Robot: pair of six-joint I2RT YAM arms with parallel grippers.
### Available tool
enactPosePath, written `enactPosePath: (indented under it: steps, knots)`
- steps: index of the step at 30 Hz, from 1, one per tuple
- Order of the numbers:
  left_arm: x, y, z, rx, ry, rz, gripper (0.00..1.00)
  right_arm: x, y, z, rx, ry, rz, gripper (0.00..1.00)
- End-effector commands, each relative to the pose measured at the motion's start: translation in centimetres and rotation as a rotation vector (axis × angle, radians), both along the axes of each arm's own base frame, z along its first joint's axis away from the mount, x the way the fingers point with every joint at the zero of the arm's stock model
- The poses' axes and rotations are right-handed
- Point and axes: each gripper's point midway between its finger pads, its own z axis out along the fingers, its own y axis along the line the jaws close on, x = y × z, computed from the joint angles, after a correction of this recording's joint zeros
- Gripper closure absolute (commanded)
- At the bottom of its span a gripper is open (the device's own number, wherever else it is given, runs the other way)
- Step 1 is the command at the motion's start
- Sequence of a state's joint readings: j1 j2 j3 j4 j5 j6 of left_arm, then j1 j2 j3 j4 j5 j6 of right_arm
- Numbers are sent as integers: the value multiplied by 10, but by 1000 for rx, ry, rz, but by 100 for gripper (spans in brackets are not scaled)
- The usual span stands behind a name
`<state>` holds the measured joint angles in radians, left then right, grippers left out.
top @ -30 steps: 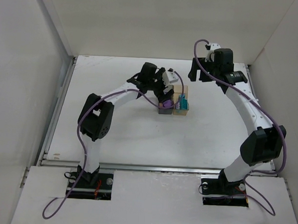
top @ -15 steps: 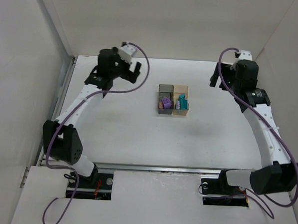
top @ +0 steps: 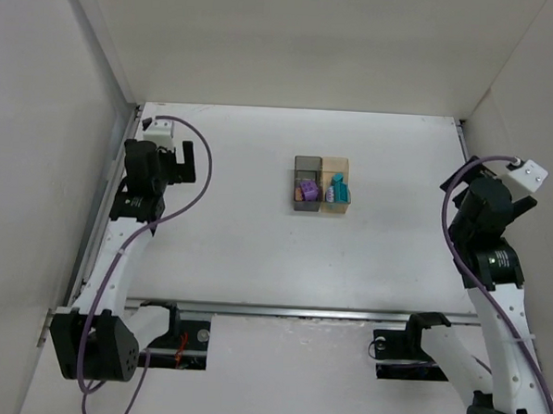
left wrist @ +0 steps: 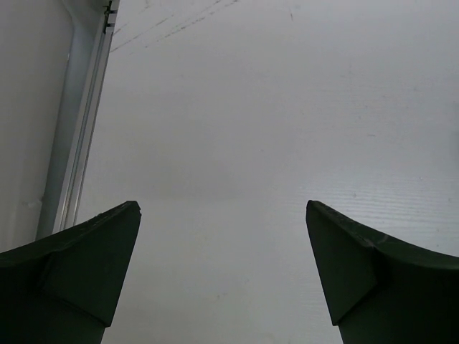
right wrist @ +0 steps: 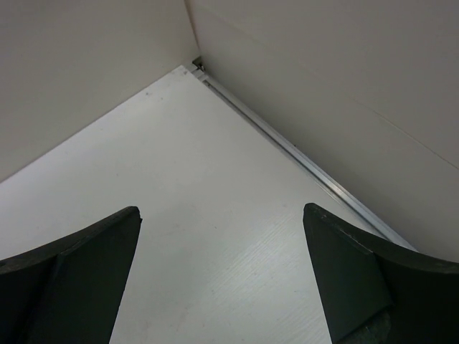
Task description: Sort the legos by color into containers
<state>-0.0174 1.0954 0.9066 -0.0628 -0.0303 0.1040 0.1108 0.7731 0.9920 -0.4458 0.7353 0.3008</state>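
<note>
**Top view.** The left arm (top: 116, 254) rises from its base at lower left. Its long white link runs up the left side to a bent black wrist, and a purple cable (top: 202, 171) loops beside that wrist. The right arm (top: 505, 307) rises from its base at lower right and leans out to the right side, with its wrist folded at the top.

**Wrist views.** The left tool (left wrist: 221, 206) tilts downward. Its two dark fingers (left wrist: 86, 265) are spread wide and hold nothing. The right tool (right wrist: 221, 208) likewise has both fingers (right wrist: 79, 272) spread wide, and its grasp is empty.
</note>
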Motion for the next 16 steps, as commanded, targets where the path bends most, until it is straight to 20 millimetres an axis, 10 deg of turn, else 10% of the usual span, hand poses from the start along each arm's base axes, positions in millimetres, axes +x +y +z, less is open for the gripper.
enactPosePath:
  steps: [1, 16]
  knots:
    - [-5, -2, 27, -60, -115, 19, 0, -4, -5, 26, 39, -149, -45, 0]
    - [-21, -10, 24, -102, -133, -11, 0, -14, 12, 34, 133, -197, 53, 0]
